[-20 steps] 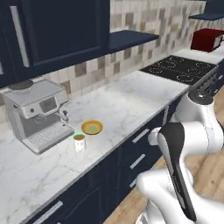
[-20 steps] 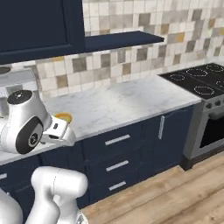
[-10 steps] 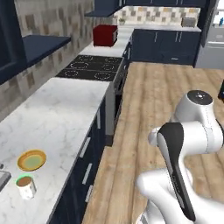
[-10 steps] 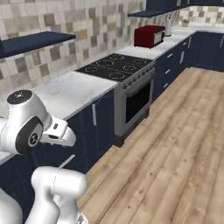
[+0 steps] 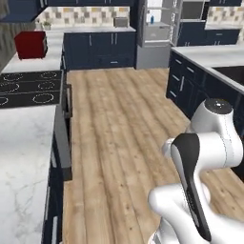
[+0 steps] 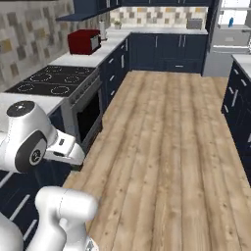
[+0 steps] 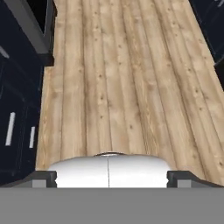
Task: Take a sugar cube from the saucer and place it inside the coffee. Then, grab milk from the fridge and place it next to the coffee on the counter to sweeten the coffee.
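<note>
At the far end of a long kitchen aisle, past the wooden floor [image 5: 119, 143], stands the fridge [image 5: 157, 26], tall and grey, its white interior and shelves showing. The base views look down the aisle toward it. On a high shelf inside sits a small blue thing [image 6: 231, 22] that may be the milk (too small to be sure). Along the left side of the aisle runs the counter [image 5: 24, 157], white marble over navy cabinets [image 6: 147, 49], with a black stove [image 6: 51, 81] set into it and a red toaster-like box [image 6: 83, 41] near the counter's far corner. More navy cabinets line the right side of the aisle. The white arm [image 5: 209, 152] is folded close over the base, in the lower right of the left base view.

In the hand view the gripper [image 7: 109, 177] looks straight down on the floorboards beside the dark oven front; its two dark finger tips [image 7: 43, 178] stand far apart at the bottom corners, jaws spread wide with nothing between them.

Judged from this, the step in hand is the trip to the fridge for the milk. The next move calls for closing the distance, then raising the arm to that high shelf with the jaws kept wide for the carton
</note>
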